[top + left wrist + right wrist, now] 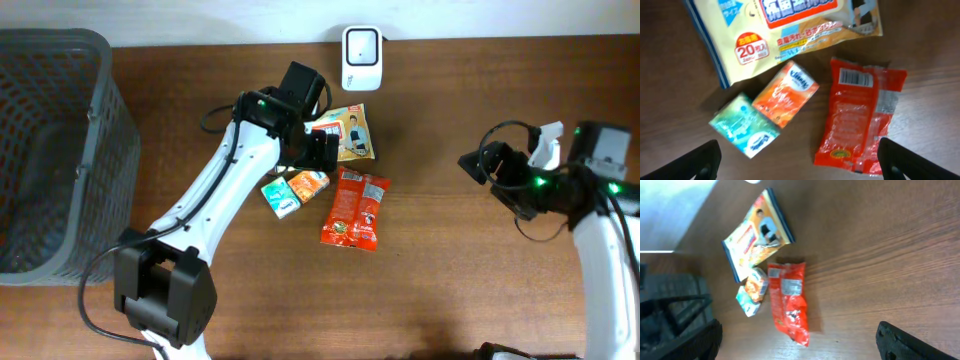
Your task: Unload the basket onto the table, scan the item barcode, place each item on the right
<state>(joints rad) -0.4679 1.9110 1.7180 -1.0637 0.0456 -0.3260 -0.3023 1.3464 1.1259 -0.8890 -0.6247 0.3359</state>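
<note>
1. A grey mesh basket (95, 120) stood at the left edge of the table (450, 290).
2. The left gripper (800, 162) hung over the cluster of goods, its jaws spread wide and grasping nothing.
3. Below it lay a teal tissue pack (745, 131) touching an orange tissue pack (785, 94), with a wipes pack (790, 35) just beyond them on the far side.
4. Right of these the red snack packet (860, 117) lay flat on the wood, its barcode (856, 77) facing up.
5. The white scanner (361, 45) sat at the far edge, well apart from the packet.
6. The right gripper (800, 345) was in motion far to the right, released and empty.
7. No item was lifted or presented to the scanner, so picking up and scanning appeared to remain.
</note>
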